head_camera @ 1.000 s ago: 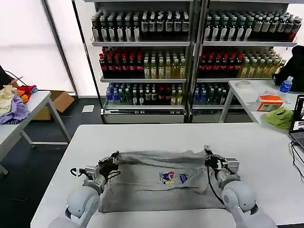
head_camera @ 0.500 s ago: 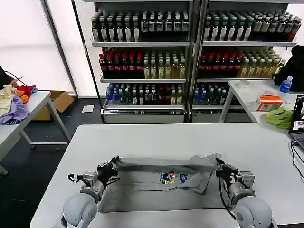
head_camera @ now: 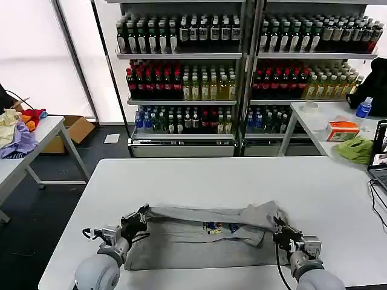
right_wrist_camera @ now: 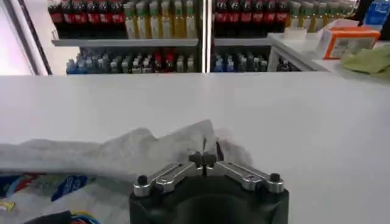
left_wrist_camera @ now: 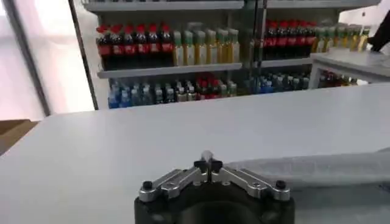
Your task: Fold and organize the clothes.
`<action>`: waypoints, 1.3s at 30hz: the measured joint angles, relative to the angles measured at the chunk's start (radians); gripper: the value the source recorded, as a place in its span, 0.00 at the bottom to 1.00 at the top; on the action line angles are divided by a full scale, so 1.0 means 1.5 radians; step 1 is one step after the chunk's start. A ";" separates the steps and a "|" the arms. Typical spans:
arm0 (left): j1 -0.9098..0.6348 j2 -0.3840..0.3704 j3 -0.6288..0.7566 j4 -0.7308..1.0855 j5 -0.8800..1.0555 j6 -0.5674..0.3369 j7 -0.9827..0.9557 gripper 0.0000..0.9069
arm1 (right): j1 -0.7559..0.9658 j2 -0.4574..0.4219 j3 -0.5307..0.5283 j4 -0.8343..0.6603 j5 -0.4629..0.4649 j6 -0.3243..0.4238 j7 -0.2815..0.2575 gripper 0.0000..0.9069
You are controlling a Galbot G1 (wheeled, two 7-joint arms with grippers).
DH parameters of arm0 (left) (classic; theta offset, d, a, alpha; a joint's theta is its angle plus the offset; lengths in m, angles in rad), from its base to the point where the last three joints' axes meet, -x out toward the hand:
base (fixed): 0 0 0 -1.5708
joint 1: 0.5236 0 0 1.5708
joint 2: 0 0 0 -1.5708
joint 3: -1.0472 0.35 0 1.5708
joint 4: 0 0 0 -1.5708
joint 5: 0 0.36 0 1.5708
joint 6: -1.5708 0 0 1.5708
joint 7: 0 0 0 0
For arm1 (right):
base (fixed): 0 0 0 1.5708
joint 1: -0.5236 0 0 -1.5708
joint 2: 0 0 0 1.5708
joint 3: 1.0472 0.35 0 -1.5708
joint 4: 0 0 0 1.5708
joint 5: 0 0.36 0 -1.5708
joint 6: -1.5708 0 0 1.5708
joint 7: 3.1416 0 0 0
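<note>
A light grey T-shirt (head_camera: 199, 241) lies on the white table (head_camera: 211, 181) near its front edge, its far edge lifted and drawn toward me over the multicoloured chest print (head_camera: 217, 228). My left gripper (head_camera: 141, 214) is shut on the shirt's far left corner. My right gripper (head_camera: 277, 227) is shut on the far right corner. In the left wrist view the left gripper (left_wrist_camera: 208, 163) pinches a bit of grey cloth, with the fold (left_wrist_camera: 317, 167) running off beside it. In the right wrist view the right gripper (right_wrist_camera: 205, 159) clamps the bunched cloth (right_wrist_camera: 122, 155), and the print (right_wrist_camera: 55, 185) shows below.
Behind the table stand shelves of bottles (head_camera: 242, 60). A side table at the left holds lilac, cream and red fabrics (head_camera: 18, 130). Another table at the right carries an olive-green cloth (head_camera: 355, 148), an orange box (head_camera: 343, 130) and a laptop (head_camera: 380, 158).
Both grippers have pulled the shirt's far edge toward me and lower, so the fold now half covers the chest print. The right gripper has also moved outward.
</note>
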 measured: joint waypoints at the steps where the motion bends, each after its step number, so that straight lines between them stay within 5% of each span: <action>1: 0.003 0.000 -0.002 -0.002 0.001 0.000 0.000 0.01 | -0.001 -0.001 -0.001 0.000 -0.001 0.001 0.000 0.00; 15: 0.067 -0.008 -0.034 -0.044 0.023 0.004 -0.001 0.01 | -0.007 -0.007 -0.021 -0.016 -0.022 0.007 0.001 0.00; 18: 0.082 -0.013 -0.038 -0.051 0.029 0.003 -0.001 0.61 | -0.010 -0.007 -0.027 -0.021 -0.029 0.009 0.002 0.00; 20: 0.088 -0.017 -0.038 -0.052 0.033 0.002 -0.001 0.58 | -0.010 -0.005 -0.031 -0.024 -0.034 0.012 0.003 0.00; 21: 0.089 -0.019 -0.038 -0.052 0.035 0.002 -0.001 0.29 | -0.009 -0.005 -0.034 -0.026 -0.038 0.013 0.004 0.00; 23: 0.093 -0.024 -0.038 -0.052 0.040 0.001 -0.001 0.28 | -0.008 -0.005 -0.038 -0.028 -0.043 0.014 0.006 0.00; 24: 0.096 -0.026 -0.038 -0.053 0.041 0.001 0.000 0.38 | -0.007 -0.005 -0.040 -0.029 -0.046 0.015 0.006 0.00; 25: 0.099 -0.027 -0.038 -0.055 0.043 0.001 0.001 0.77 | -0.007 -0.005 -0.041 -0.030 -0.048 0.016 0.007 0.01; 26: 0.102 -0.028 -0.038 -0.057 0.044 0.001 0.002 0.92 | -0.006 -0.005 -0.043 -0.031 -0.050 0.017 0.008 0.01; 27: 0.104 -0.028 -0.039 -0.060 0.047 0.002 0.002 1.00 | -0.005 -0.004 -0.044 -0.032 -0.053 0.017 0.009 0.28; 28: 0.107 -0.029 -0.039 -0.062 0.049 0.002 0.002 1.00 | -0.005 -0.004 -0.045 -0.033 -0.056 0.017 0.009 1.00; 39: 0.118 -0.041 -0.048 -0.073 0.075 0.003 -0.002 1.00 | -0.017 -0.010 -0.040 -0.028 -0.077 0.018 0.019 1.00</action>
